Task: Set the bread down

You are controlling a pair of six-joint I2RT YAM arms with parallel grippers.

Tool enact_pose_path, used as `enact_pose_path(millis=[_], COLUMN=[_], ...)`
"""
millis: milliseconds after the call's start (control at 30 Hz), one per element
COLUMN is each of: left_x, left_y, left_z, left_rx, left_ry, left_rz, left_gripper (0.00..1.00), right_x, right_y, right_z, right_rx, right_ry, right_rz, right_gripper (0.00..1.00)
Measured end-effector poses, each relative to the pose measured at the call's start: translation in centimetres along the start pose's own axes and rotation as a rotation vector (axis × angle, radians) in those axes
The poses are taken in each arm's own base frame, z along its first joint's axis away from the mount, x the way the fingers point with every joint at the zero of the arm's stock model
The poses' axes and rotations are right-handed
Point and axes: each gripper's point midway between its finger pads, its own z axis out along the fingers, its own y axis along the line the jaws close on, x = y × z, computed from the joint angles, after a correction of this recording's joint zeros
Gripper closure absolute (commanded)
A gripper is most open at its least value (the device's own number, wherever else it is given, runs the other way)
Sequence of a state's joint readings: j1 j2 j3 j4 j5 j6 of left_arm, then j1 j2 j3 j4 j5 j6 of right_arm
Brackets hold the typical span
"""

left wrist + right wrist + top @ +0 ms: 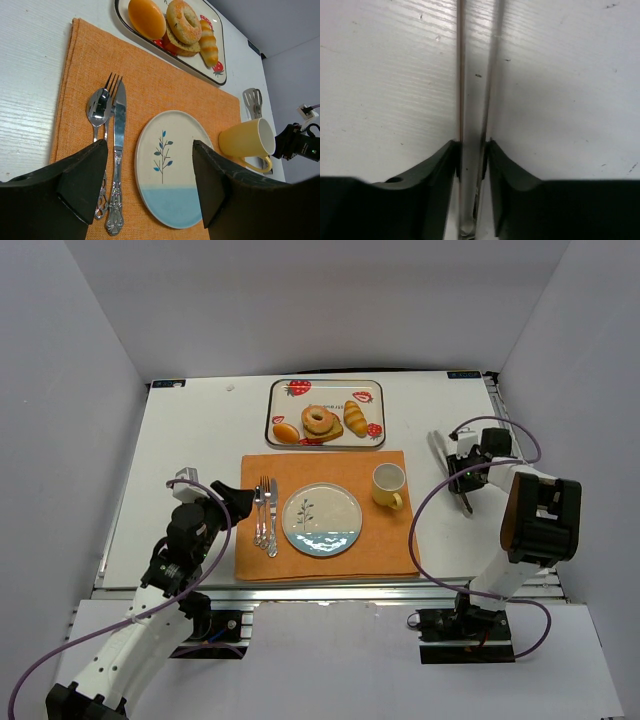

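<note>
When viewed from overhead, shows the bagel (320, 420) lying on the slice (336, 434) in the tray (325, 382) at the far side of the table (190, 440), beside a bun (286, 432) and a croissant (354, 420), well apart from the plate (322, 530) on the orange mat (390, 540). Also shows the right end effector (463, 480) down over the tongs (438, 445) on bare table right of the mat, and the left end effector (242, 502) hovering at the mat's left edge near the cutlery (265, 515). From the left wrist: jaws wide open and empty, framing the plate, with the cup (247, 140) off to the right. From the right wrist: fingers (442, 162) pressed against the two thin metal arms of the tongs, so closed on them, low over the table. Likely step: taking up the tongs to carry bread from tray to plate. Best done by lifting straight up, keeping the tongs level and centred inside the grip, without squeezing the arms fully together before reaching the tray. Then best to approach the bagel from above, since stacked on the slice and apt to drag it along. No readable brand or label anywhere; only strawberry prints and some lettering on the tray and a leaf sprig on the plate.
</note>
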State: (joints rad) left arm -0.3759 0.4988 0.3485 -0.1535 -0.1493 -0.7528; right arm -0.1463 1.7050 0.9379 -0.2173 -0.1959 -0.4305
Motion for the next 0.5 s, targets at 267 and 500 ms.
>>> enact_pose_path(millis=[267, 500], left_x=[0.1, 0.0], left_y=[0.1, 0.0], left_z=[0.0, 0.1], left_rx=[-0.003, 0.000], left_ry=[0.003, -0.001], left_rz=[0.001, -0.009], left_gripper=[0.22, 0.22], right_x=[0.3, -5.6], right_y=[0.0, 2.0], right_z=[-0.7, -6.2], right_rx=[-0.057, -0.107], right_ry=[-0.017, -0.153], right_rz=[-0.052, -0.200], right_gripper=[0.79, 0.67])
